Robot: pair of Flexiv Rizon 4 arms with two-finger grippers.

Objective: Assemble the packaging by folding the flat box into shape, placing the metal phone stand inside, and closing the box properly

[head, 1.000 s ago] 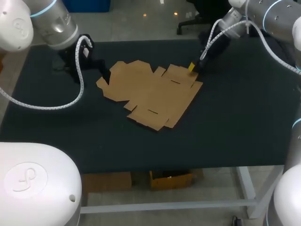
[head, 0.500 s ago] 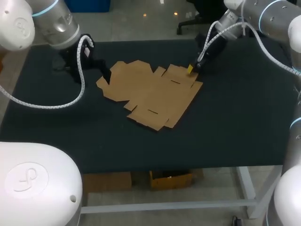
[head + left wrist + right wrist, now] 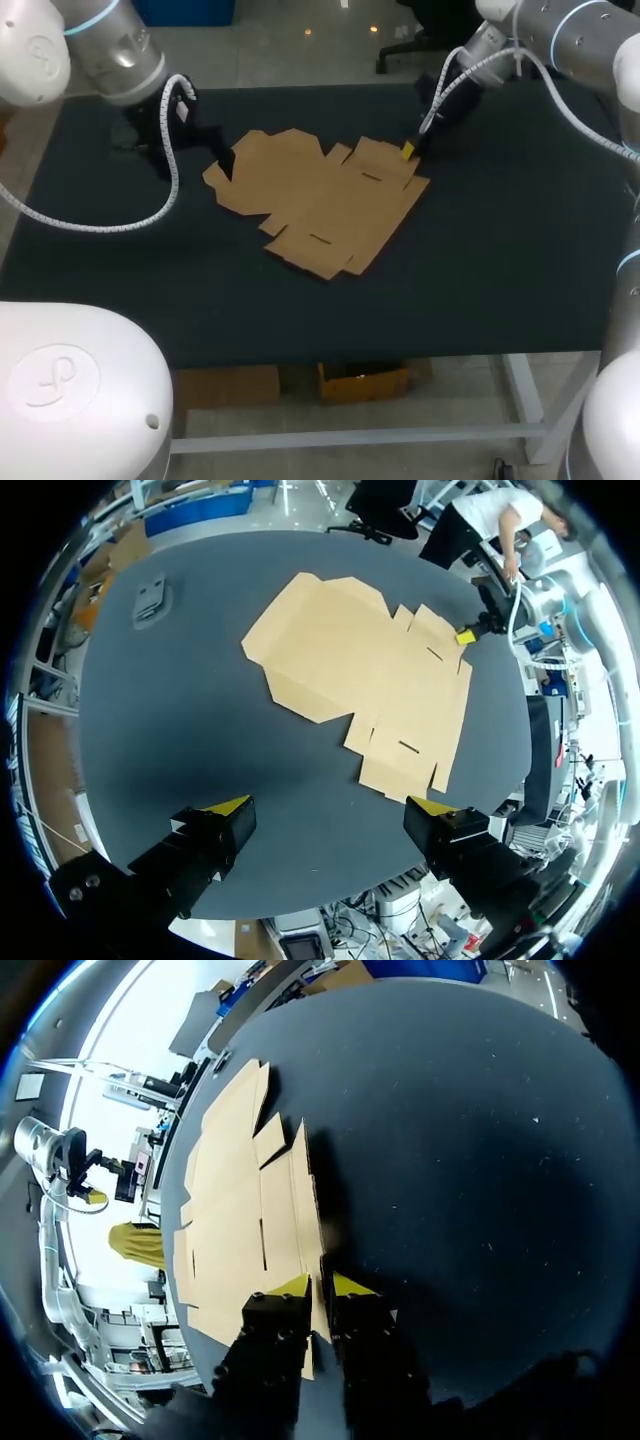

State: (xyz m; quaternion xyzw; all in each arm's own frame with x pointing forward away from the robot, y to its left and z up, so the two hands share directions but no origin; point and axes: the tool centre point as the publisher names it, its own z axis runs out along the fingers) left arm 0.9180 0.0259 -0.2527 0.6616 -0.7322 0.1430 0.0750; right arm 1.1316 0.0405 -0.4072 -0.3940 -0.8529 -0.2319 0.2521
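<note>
Slightly leftward and nearer is where the flat box (image 3: 320,200) has slid in the last half second; its near tip and left corner have both shifted a little. The right gripper (image 3: 320,1285) has hardly changed place at the far right flap. Its fingers are pinched together on that flap's edge (the cardboard runs straight between the yellow tips). The left gripper (image 3: 330,804) hangs near the box's left edge with its fingers spread wide and nothing between them.

As I judge it, the task has barely begun. The box lies flat and unfolded in the middle of the table with no wall raised, so folding, loading and closing are all left. A small grey piece (image 3: 152,595), likely the metal phone stand, lies at the far left, well apart from the box. The table (image 3: 500,250) has a dark, matte, plain top.
</note>
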